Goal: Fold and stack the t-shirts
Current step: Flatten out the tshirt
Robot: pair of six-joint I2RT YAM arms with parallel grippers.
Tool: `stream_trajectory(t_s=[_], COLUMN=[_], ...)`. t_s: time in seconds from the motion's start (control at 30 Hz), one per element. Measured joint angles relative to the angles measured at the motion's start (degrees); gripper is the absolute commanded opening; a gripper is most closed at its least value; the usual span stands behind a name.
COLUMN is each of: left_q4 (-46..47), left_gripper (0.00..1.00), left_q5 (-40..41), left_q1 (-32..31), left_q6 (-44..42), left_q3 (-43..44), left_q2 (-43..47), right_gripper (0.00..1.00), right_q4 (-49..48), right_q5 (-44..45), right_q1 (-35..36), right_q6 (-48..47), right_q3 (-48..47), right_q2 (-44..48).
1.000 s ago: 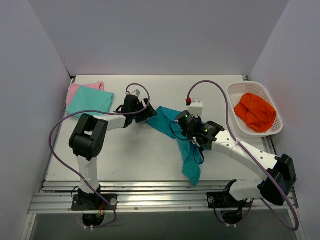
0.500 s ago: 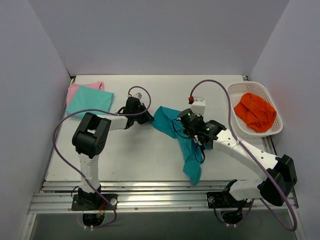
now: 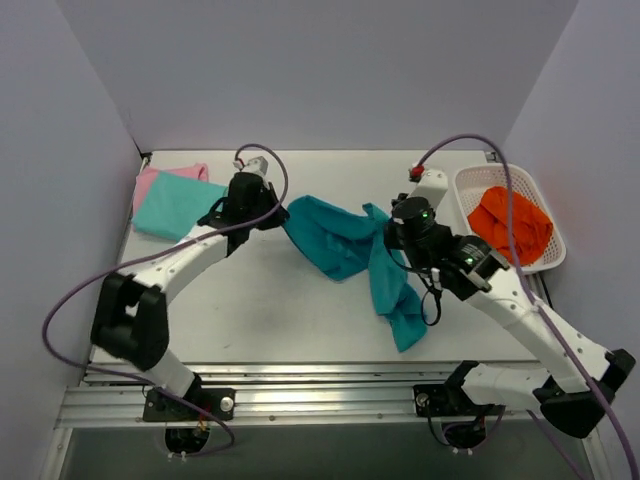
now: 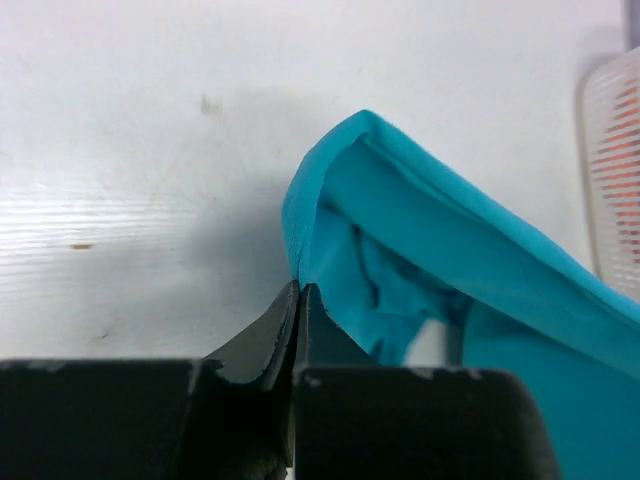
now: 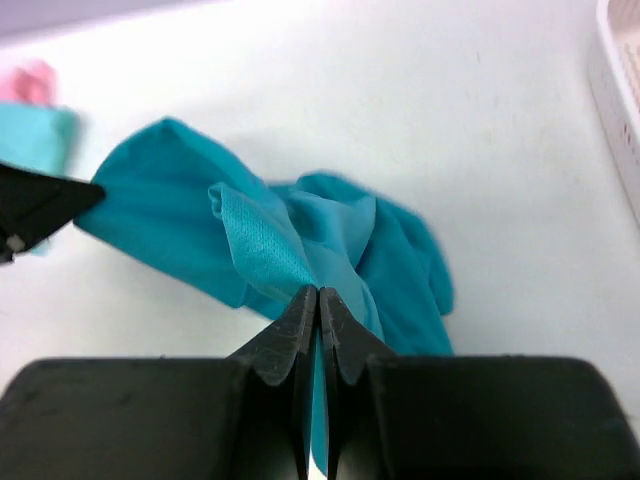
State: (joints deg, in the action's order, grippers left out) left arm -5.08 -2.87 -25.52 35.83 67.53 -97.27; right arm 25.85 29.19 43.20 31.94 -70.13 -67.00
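Deep teal t-shirt (image 3: 335,240): stretched in a bunched swag between the two claws over the middle of the tabletop (image 3: 250,300), toward the far edge. A long tail hangs from the right-hand grip and trails toward the near edge.
Left claw (image 4: 300,295): clenched on a folded edge of the teal cloth, fabric pinched between the tips.
Right claw (image 5: 318,300): clenched on a gathered ridge of the same shirt.
Handling: soft, light and limp by the look of it. It will likely sag and twist wherever it is unsupported, and thin layers may slip out of a narrow pinch.
Where to hold: judged best at two matching points, such as shoulder seams or hem corners, so it spreads flat.
Stack: the aqua-mint t-shirt (image 3: 180,205) lies folded on the pink t-shirt (image 3: 160,180) at the far left corner.
Basket (image 3: 490,167): at the far right edge, holding an orange cloth (image 3: 512,222).
Hard to make out: which part of the shirt each claw has. Collar, sleeves and hem are lost in the folds, and the pink shirt is mostly covered.
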Motion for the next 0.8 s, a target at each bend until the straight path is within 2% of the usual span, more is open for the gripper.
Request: stream_trajectory(t_s=[0.17,0.33,0.6,0.8], left_q4=[-11.0,-19.5,-30.3,-31.6], left_gripper=[0.02,0.02,0.02,0.02], left_q5=[7.5,10.4,9.2,8.7], left_q1=[-3.0,-6.7,-8.6,-8.7], left_q6=[-5.6,-9.8,-13.9,-15.3], left_q3=[8.6,20.2,34.8,38.5], left_q2=[22.3,34.7,39.1,37.5], right_gripper=[0.0,0.0,0.0,0.0], right_q4=[1.1,2.4,3.3,6.2], right_q5=[-2.1,-7.3,-14.8,-12.3], right_q1=[1.3,1.9,1.4,1.4], right_q6=[-4.0,-6.8,-9.1,-10.6], right_q3=[-9.5,-17.7,-28.0,-40.7], right_q2=[9.8,16.8,18.4,7.4])
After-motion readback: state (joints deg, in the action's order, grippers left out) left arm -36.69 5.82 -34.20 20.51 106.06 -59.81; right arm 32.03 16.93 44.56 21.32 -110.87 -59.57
